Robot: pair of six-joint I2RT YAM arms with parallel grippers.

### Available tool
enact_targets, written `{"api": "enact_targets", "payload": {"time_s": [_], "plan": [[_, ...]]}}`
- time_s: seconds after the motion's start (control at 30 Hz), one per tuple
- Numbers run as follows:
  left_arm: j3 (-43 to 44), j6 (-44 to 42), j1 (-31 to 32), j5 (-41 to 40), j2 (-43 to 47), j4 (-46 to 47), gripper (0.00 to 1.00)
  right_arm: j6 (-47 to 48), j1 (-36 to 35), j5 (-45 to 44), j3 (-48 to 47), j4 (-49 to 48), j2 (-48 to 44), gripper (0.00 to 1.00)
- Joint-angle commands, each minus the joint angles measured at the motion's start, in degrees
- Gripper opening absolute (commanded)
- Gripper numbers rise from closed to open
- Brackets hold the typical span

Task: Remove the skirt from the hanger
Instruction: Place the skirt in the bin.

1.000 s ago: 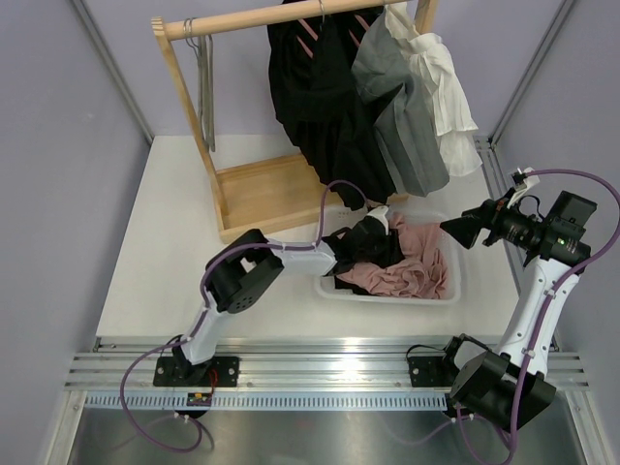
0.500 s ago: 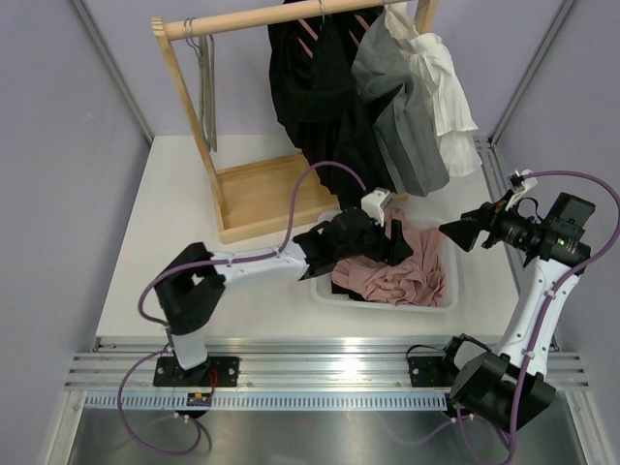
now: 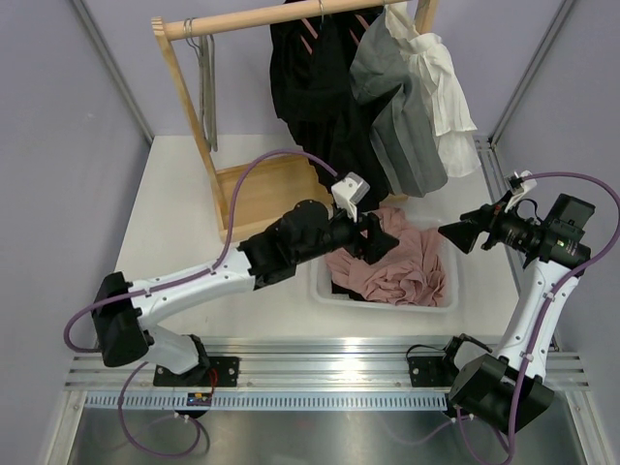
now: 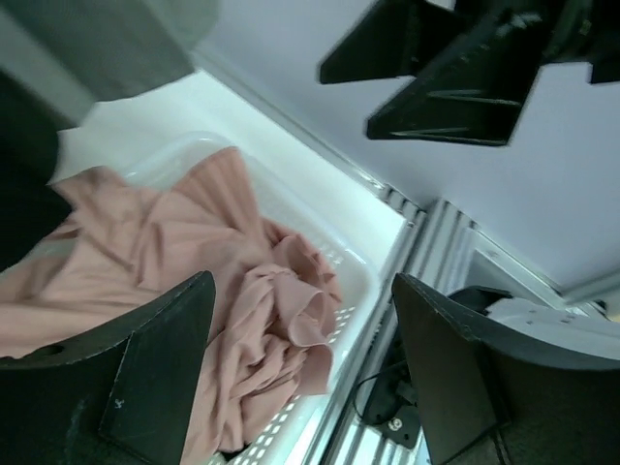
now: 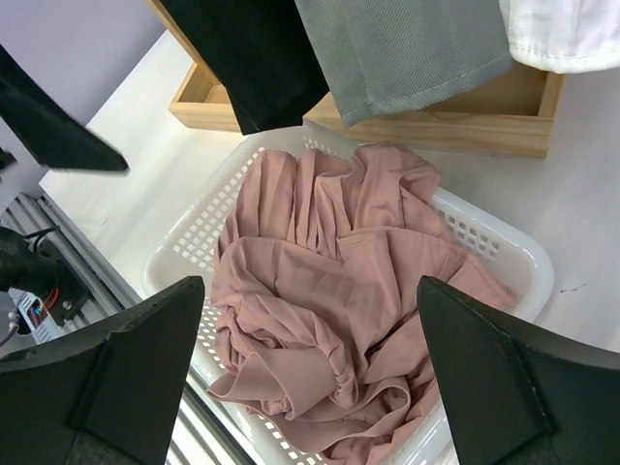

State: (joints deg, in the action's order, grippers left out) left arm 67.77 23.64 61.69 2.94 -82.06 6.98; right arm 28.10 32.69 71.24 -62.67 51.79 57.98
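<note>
A crumpled pink skirt [image 3: 397,266] [image 5: 329,291] [image 4: 194,242] lies in the white perforated basket [image 3: 320,289] [image 5: 494,242]. My left gripper [image 3: 373,237] [image 4: 302,291] hovers open above the basket's left side, nothing between its fingers. At the right, my right gripper [image 3: 455,232] [image 5: 310,291] hangs wide open above the basket and points toward it, empty. A black garment [image 3: 320,107] hangs on a pink-clipped hanger [image 3: 310,24] on the wooden rail.
A grey garment [image 3: 402,116] and a white one [image 3: 446,87] hang beside the black one. The wooden rack base [image 3: 262,189] stands behind the basket. Empty metal hangers [image 3: 205,87] dangle at the rail's left end. Purple walls enclose the table.
My left gripper has lifted out of the basket and its jaws have spread wider, leaving the pink skirt lying there. Its arm has stretched out, elbow swinging left. The right arm has not moved.
</note>
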Motion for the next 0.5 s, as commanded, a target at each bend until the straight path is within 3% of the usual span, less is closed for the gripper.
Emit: {"api": "enact_targets", "payload": {"time_s": [0.0,0.17,0.33,0.47], "plan": [[8.5,-1.6,-2.5,-11.9,4.3,-6.9,0.76,1.3,0.3,2.1,-2.3,0.7,-0.7,0.99],[29.8,-1.2,-8.1,-19.5,-0.9,-19.4,0.71,2.0,0.3,2.3,-2.1,1.5,-1.3,0.99],[36.6,-1.1,-12.7,-27.0,-3.5,-21.5,0.71,3.4,0.3,2.4,-2.5,2.5,-1.6,1.0],[39.8,6.0,-19.0,-25.6,-6.0,-19.1,0.7,4.4,0.2,4.2,-2.5,4.2,-0.8,0.99]]}}
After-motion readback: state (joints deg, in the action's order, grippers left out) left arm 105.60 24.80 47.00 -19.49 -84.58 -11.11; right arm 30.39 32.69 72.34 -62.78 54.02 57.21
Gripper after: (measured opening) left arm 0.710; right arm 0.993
